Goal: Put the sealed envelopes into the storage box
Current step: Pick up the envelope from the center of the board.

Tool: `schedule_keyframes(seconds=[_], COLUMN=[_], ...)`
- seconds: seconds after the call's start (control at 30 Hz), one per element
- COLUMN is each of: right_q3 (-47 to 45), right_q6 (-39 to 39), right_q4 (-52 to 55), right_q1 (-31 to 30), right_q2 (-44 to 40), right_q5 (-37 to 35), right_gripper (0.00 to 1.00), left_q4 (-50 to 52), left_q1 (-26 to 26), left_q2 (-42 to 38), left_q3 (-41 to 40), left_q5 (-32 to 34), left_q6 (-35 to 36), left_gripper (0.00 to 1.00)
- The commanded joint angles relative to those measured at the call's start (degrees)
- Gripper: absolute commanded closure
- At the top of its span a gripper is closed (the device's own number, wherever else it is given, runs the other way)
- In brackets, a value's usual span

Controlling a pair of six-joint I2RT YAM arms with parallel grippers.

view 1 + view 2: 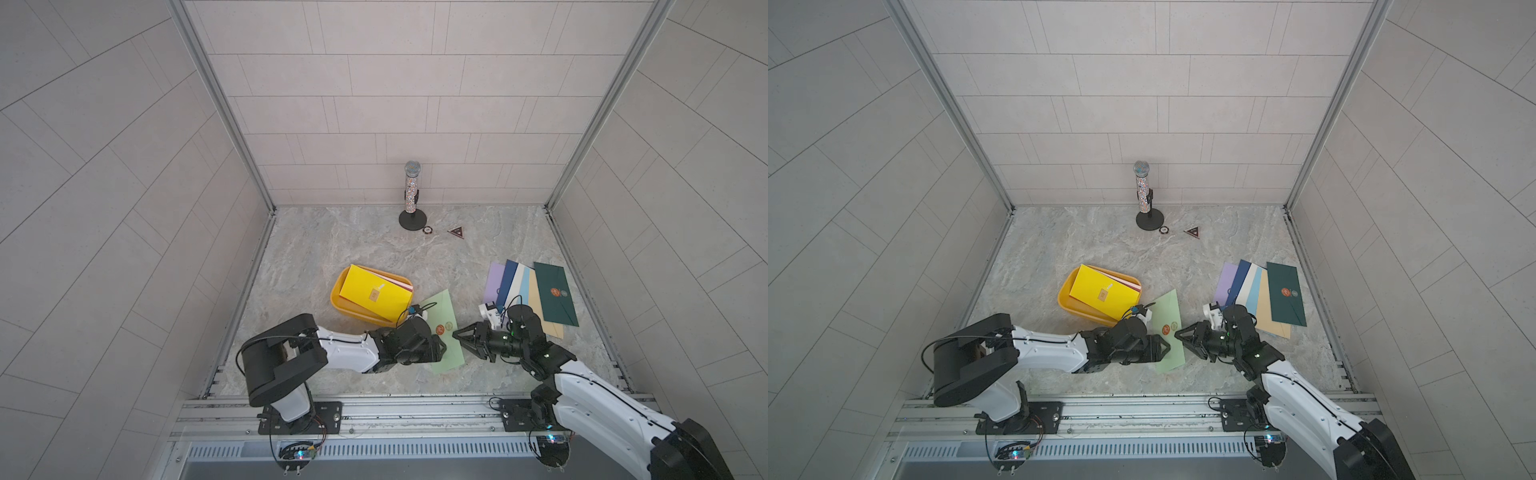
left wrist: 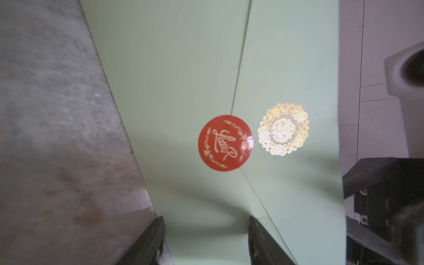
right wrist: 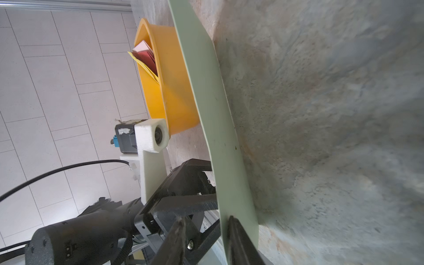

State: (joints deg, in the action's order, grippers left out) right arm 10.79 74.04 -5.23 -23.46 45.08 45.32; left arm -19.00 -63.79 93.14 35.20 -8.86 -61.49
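writing: the red seal (image 2: 226, 143) on the pale green envelope (image 1: 453, 348) reads "Letter" in white script; the gold seal (image 2: 283, 129) beside it is ornament only.
other labels: the tan sticker (image 1: 374, 295) on the yellow envelope (image 1: 359, 284) and the two seals (image 1: 554, 292) on the dark green envelope (image 1: 552, 274) are too small to read.
storage box (image 1: 336, 298): at 9 o'clock from the middle of the tabletop (image 1: 332, 241). It holds the yellow envelope over the red and pink envelopes (image 3: 146, 55). The yellow one's corner overhangs the rim at 4 o'clock.
pale green envelope: at 6 o'clock, just beside the box's 4 o'clock corner. It is bowed, with its 3 o'clock edge off the tabletop.
fan of envelopes (image 1: 519, 286): at 3 o'clock, overlapping, running from lilac to dark green.
left gripper (image 2: 205, 220): released, fingers spread over the pale green envelope.
right gripper (image 3: 206, 218): jaws apart, straddling that envelope's 3 o'clock edge, not clamped.
open room: bare tabletop lies between box and fan, and back toward the microphone (image 1: 412, 187) at 12 o'clock.
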Motion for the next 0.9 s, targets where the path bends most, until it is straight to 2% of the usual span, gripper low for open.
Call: schedule_keyframes(seconds=[0.0,0.23,0.43,0.6,0.77,0.87], right_q3=[0.37,3.07,8.31,14.70,23.11,29.03], right_q6=[-3.47,-13.57,-24.68,-32.23,-39.77,-43.34], right_q4=[2.42,10.39,18.72,27.13,35.01,38.02], right_q1=[-0.09,-0.05,-0.09,-0.18,-0.26,-0.41], right_q2=[-0.30,3.33,6.52,4.68,5.46,7.83], right_q5=[0.06,-4.50,-7.88,-12.54,-17.20,-17.98], right_gripper=[0.67,0.80,1.00,1.00,1.00,1.00], left_q4=[8.03,7.69,7.08,12.83,25.59,35.22], left_q1=[-0.64,-0.61,-0.68,-0.89,-1.12,-1.12], left_q2=[3.03,2.61,0.88,-4.03,-13.00,-18.82], left_q3=[-2.60,-2.99,-3.56,-1.35,3.18,6.20], left_q5=[-0.64,-0.52,-0.73,-0.88,0.35,3.64], left_q6=[0.67,0.68,1.30,4.84,10.67,13.95], left_gripper=[0.37,0.37,0.36,0.36,0.36,0.36])
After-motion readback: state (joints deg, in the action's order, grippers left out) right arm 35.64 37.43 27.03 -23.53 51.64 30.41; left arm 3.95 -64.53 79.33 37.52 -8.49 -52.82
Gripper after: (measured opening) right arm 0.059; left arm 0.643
